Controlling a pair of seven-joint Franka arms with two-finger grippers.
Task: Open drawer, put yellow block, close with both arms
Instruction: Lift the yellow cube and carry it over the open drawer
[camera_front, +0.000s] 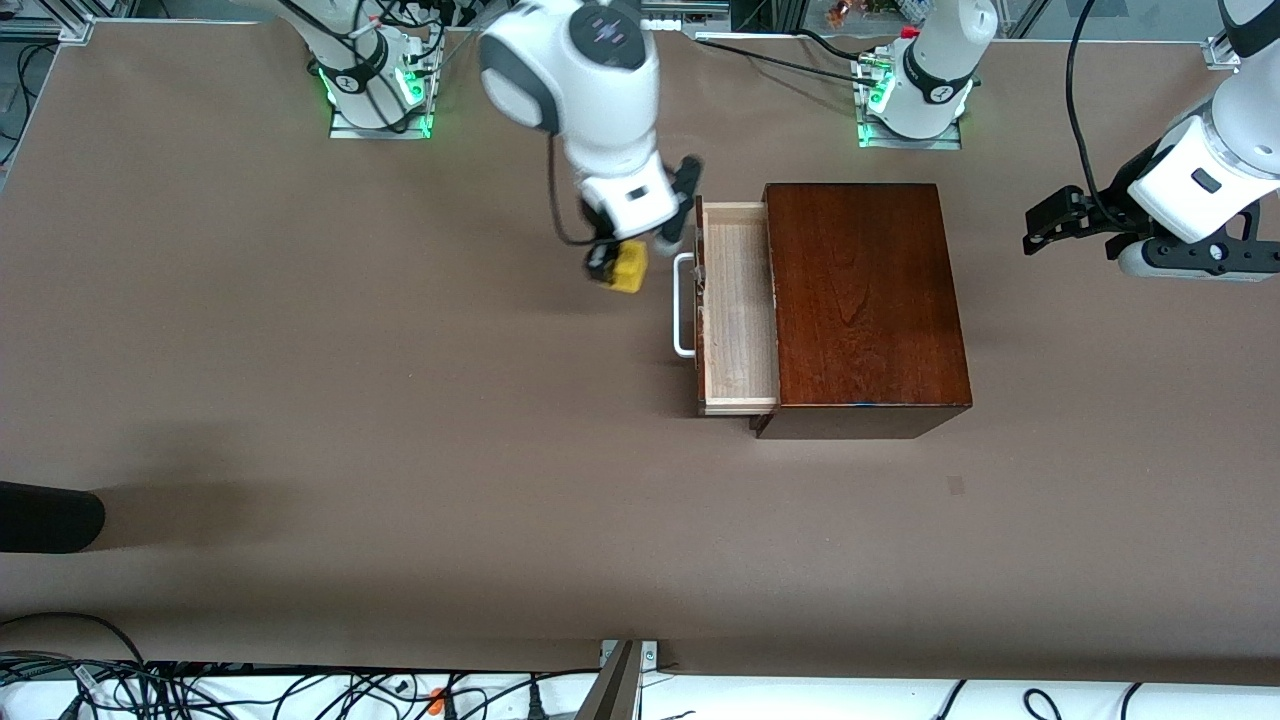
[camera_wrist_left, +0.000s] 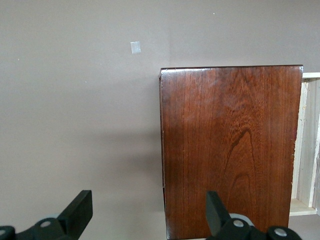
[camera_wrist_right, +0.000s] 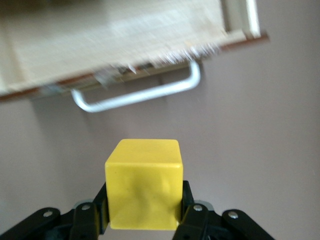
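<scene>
My right gripper (camera_front: 618, 266) is shut on the yellow block (camera_front: 630, 268) and holds it in the air over the bare table, just beside the drawer's white handle (camera_front: 684, 305). The right wrist view shows the yellow block (camera_wrist_right: 144, 185) clamped between the fingers of the right gripper (camera_wrist_right: 144, 202), with the handle (camera_wrist_right: 140, 95) and the pale inside of the drawer (camera_wrist_right: 115, 40) ahead. The drawer (camera_front: 740, 310) stands pulled out of the dark wooden box (camera_front: 865, 300) and holds nothing. My left gripper (camera_front: 1037, 228) waits open in the air off the box's end nearest the left arm; in its wrist view the left gripper (camera_wrist_left: 147, 212) faces the box (camera_wrist_left: 230, 150).
A small tape mark (camera_front: 955, 486) lies on the brown table nearer the front camera than the box. A dark object (camera_front: 45, 517) juts in at the right arm's end of the table. Cables (camera_front: 200, 690) run along the front edge.
</scene>
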